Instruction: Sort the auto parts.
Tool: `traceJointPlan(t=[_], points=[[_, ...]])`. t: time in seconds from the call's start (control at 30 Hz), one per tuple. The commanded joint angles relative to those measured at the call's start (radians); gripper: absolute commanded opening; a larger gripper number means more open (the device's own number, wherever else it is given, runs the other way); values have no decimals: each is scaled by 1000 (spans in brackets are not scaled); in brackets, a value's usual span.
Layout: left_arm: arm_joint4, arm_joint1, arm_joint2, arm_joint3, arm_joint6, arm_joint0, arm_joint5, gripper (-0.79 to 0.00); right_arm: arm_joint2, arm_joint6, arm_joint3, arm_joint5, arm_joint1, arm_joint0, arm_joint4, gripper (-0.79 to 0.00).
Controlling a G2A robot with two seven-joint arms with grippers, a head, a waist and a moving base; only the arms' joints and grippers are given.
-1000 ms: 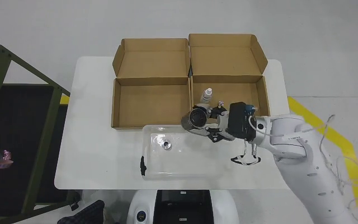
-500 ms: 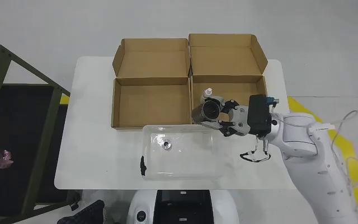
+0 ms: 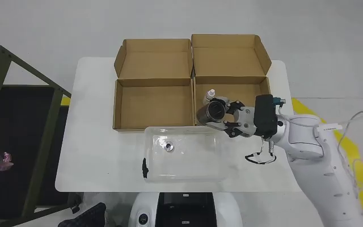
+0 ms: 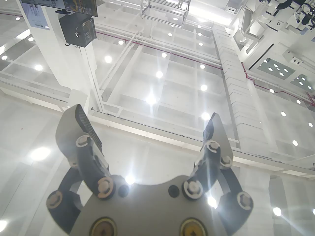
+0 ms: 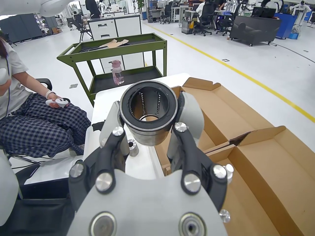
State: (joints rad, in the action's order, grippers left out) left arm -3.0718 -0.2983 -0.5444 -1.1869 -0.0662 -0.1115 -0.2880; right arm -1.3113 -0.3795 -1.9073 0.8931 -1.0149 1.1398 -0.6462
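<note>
While the job is clearly underway, it's not quite wrapped up, going by how things lie. The right pincer (image 5: 150, 121) is clamped on a chunky cylindrical bearing (image 3: 212, 112), a dark metal sleeve with rows of little balls visible down its bore, one finger on each side of the barrel. In the top view the bearing hangs over the near corner of the right cardboard box (image 3: 267, 96), on the side next to the other box, roughly above the wall that faces the clear tray (image 3: 193, 167). It isn't set down yet.

One small white-capped part (image 3: 211, 93) already sits inside that same box, just beyond the bearing, with a small metal one in there too, so those two look sorted. A small metal part (image 3: 169, 146) lies in the clear tray at the front of the desk (image 3: 91, 142), and it looks like the next thing to be sorted. Which box it belongs in can't be told from here; the left cardboard box (image 3: 153, 105) sits right alongside, touching the right one, lid flap open.

The left pincer (image 4: 145, 114) points up at the ceiling with its fingers spread apart and nothing between them.

So roughly: two parts in, one in the air over the box, one to go.
</note>
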Motion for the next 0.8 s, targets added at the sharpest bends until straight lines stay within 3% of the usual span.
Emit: traceJointPlan(t=[0.0,0.47,0.77], points=[[0,0,0,0,0,0,0,0,17,-8,-1,-14,-2,-6,-18,-785],[0,0,0,0,0,0,0,0,190,-21,3,-180,-30,-69,-190,-785],[0,0,0,0,0,0,0,0,325,-35,83,-303,-66,-164,-248,-785]])
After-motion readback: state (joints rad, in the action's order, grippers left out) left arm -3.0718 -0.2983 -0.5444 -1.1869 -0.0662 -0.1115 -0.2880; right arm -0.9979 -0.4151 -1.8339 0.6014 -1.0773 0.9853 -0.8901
